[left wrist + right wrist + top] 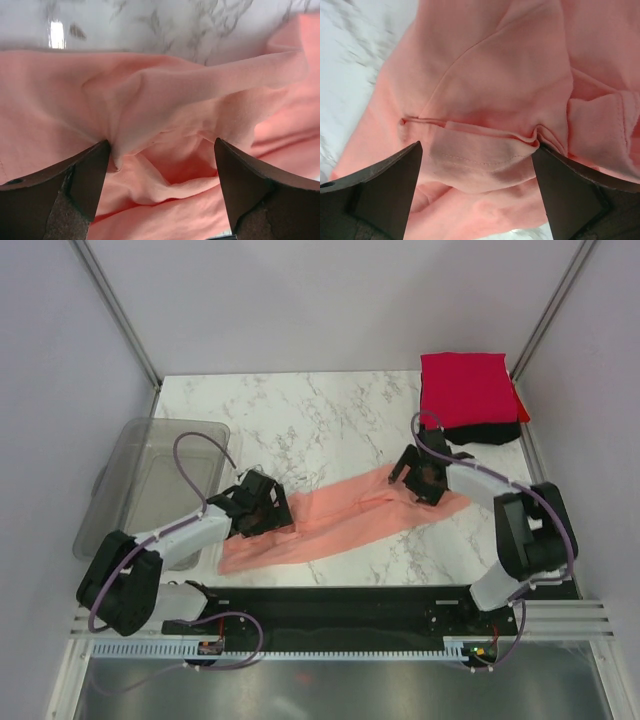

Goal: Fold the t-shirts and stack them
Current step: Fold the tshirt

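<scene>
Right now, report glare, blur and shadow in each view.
Top external: even, soft light, sharp throughout, only faint shadows on the marble table. Left wrist: a bright glare patch on the table top, which is out of focus; the salmon-pink t-shirt is sharp. Right wrist: table washed out and blurred at left; shirt seams crisp.

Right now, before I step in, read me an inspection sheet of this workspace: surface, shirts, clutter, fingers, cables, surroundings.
Surface: white marbled table.
Job's things: salmon-pink t-shirt lies in a long rumpled strip across the middle; red t-shirt sits folded on the black t-shirt at the far right corner.
Clutter: grey see-through tub at the left edge.
Grippers: left gripper open, fingers astride bunched pink cloth; right gripper open over the shirt's other end.
Cables: purple left cable arcs over the tub; purple right cable arcs near the stack.
Surroundings: pale walls, metal corner posts.
</scene>
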`<state>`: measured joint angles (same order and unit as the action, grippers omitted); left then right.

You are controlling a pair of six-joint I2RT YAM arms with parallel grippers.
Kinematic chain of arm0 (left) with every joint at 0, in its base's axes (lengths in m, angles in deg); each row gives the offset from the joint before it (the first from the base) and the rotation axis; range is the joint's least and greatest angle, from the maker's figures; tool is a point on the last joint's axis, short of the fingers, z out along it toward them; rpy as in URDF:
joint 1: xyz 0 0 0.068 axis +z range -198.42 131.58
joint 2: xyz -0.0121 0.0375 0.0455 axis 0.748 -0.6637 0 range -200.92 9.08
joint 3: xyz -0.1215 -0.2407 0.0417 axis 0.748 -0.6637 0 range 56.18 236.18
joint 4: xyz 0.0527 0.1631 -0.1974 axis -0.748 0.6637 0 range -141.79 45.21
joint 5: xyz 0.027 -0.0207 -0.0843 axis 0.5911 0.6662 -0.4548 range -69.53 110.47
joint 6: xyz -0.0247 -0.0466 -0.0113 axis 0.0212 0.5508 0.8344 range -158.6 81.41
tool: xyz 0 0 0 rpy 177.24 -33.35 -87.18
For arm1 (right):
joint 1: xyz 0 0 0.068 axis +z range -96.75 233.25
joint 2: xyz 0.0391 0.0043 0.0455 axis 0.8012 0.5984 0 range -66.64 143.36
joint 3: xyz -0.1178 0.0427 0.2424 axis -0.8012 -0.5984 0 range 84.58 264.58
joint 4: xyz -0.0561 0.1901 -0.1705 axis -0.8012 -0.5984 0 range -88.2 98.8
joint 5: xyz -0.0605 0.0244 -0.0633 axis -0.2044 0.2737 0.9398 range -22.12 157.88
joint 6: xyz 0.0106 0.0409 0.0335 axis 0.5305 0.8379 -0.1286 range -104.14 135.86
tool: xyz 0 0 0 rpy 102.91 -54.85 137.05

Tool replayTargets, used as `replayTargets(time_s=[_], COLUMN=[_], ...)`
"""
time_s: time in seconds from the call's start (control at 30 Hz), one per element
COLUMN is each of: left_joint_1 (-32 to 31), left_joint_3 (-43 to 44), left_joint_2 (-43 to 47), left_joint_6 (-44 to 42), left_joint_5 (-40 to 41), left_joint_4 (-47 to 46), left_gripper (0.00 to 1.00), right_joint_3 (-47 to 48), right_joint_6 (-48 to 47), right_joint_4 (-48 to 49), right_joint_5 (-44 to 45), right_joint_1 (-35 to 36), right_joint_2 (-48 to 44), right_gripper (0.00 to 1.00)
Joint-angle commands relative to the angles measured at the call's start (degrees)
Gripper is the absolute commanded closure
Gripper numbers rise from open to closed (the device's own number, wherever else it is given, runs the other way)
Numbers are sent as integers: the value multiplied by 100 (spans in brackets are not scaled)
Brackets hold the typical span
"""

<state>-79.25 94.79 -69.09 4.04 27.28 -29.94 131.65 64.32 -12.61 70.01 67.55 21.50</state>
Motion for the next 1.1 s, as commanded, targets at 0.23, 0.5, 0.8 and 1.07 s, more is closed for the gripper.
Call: replayTargets(time_s=[0.23,0.5,0.8,1.07], left_joint_1=[-213,-731,-1838,-2691], left_joint_3=[-1409,-1619,-743,67], left_joint_2=[1708,1630,796,715], left_joint_6=[913,1660,2416,2435], left_joint_5=[-891,-1268,-1665,-1121], left_joint_4=[109,-232,-920,-218], left_gripper=[9,9,8,7], right_joint_3=[3795,6628,8978,8540], right_joint_6=[-584,-444,75,-381], right_joint_4=[-302,-663,583,1350], right_joint_5=[-916,-1496,-1980,-2779], right_joint_1=[713,750,266,204], right_joint_2=[3944,5783,7525,6499], right_gripper=[2,2,2,2])
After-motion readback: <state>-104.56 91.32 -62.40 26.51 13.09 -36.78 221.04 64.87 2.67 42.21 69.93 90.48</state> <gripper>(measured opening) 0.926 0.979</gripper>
